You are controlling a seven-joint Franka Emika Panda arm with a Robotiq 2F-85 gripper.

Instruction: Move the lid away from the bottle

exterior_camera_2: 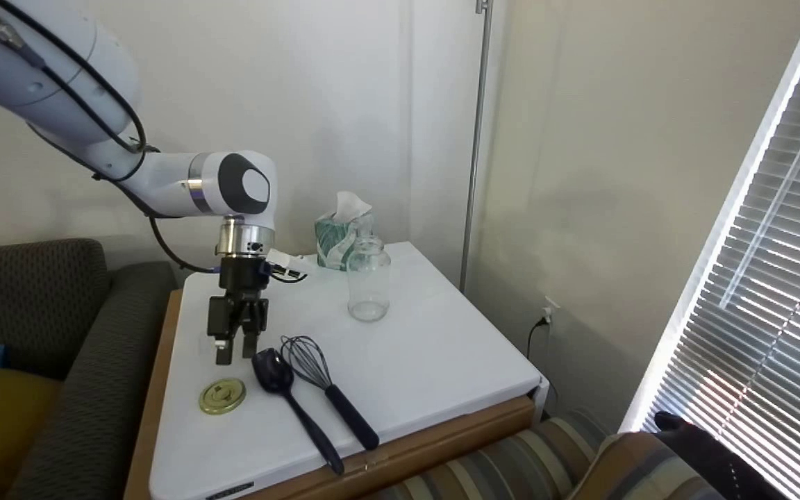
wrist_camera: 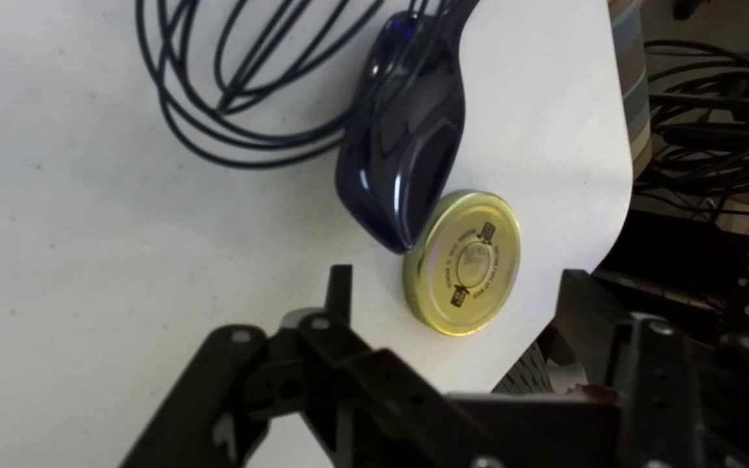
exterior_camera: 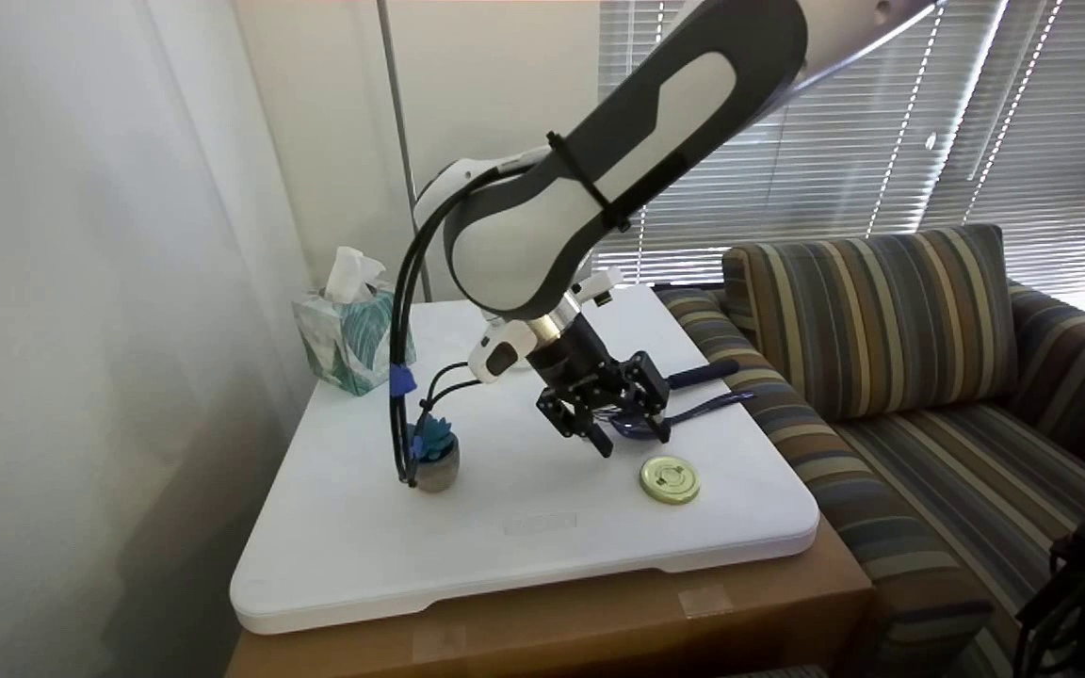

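Observation:
The lid (exterior_camera: 670, 479) is a flat round yellowish disc lying on the white table in both exterior views (exterior_camera_2: 222, 396). In the wrist view the lid (wrist_camera: 469, 263) appears between the two fingers, beyond their tips. The bottle (exterior_camera_2: 369, 281), a clear glass jar with a narrower neck, stands upright and uncovered, well apart from the lid. In the exterior view from the window-facing side, it is mostly hidden behind the arm. My gripper (exterior_camera: 635, 441) is open and empty, pointing down above the table near the lid; it also shows in an exterior view (exterior_camera_2: 237, 351) and the wrist view (wrist_camera: 456, 276).
A dark spoon (exterior_camera_2: 275, 375) lies close beside the lid, with a whisk (exterior_camera_2: 323, 378) alongside. A tissue box (exterior_camera: 349, 334) stands at the far edge. A small potted plant (exterior_camera: 436, 461) is on the table (exterior_camera: 364, 565). A striped couch (exterior_camera: 882, 330) adjoins one edge.

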